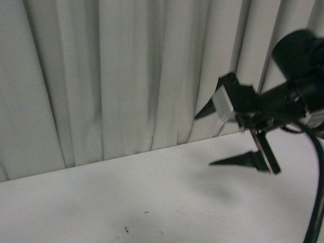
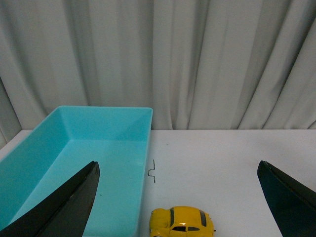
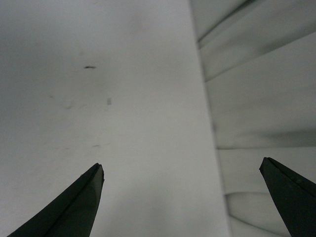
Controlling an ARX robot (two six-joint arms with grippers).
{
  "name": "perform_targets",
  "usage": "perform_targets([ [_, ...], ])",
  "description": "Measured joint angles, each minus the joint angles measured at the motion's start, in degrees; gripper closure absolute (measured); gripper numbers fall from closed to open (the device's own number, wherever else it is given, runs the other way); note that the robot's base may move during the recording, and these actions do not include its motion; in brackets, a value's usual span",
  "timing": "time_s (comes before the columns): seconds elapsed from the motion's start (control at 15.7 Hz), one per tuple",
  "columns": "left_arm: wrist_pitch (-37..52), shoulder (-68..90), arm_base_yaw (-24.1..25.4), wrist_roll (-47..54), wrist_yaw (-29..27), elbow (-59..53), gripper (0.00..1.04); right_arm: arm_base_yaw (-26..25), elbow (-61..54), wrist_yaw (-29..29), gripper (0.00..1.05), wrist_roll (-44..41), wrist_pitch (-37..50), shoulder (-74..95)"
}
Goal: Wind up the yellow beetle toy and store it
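The yellow beetle toy (image 2: 182, 221) stands on the white table (image 2: 222, 158) in the left wrist view, side-on, just beside the turquoise bin (image 2: 59, 148). My left gripper (image 2: 177, 170) is open, its two black fingers wide apart, with the toy lying between them and nearer the camera. In the front view my right gripper (image 1: 202, 139) hangs open above the table's far right, near the curtain. Nothing sits between its fingers. The right wrist view shows only bare table and curtain between the open right gripper (image 3: 180, 170).
A pale curtain (image 1: 126, 76) hangs right behind the table's far edge. A small bent wire-like mark (image 2: 153, 171) lies on the table next to the bin's long wall. A black cable (image 1: 318, 167) runs down at the far right.
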Motion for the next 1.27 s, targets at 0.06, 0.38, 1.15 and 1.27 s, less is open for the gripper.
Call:
perform_targets([
  [0.06,0.0,0.0,0.0,0.0,0.0,0.0,0.07,-1.3,0.0,-1.8,0.07,1.4,0.6,-4.9],
  [0.38,0.0,0.0,0.0,0.0,0.0,0.0,0.07,0.3,-8.4,2.5,0.13,8.3,13.7,-24.9],
  [1.15,0.0,0.0,0.0,0.0,0.0,0.0,0.07,14.1,-54.6,47.7,1.03,96.0,50.2,-59.3],
  [1.27,0.0,0.0,0.0,0.0,0.0,0.0,0.07,14.1,-56.5,47.7,1.03,96.0,48.8,-63.0],
])
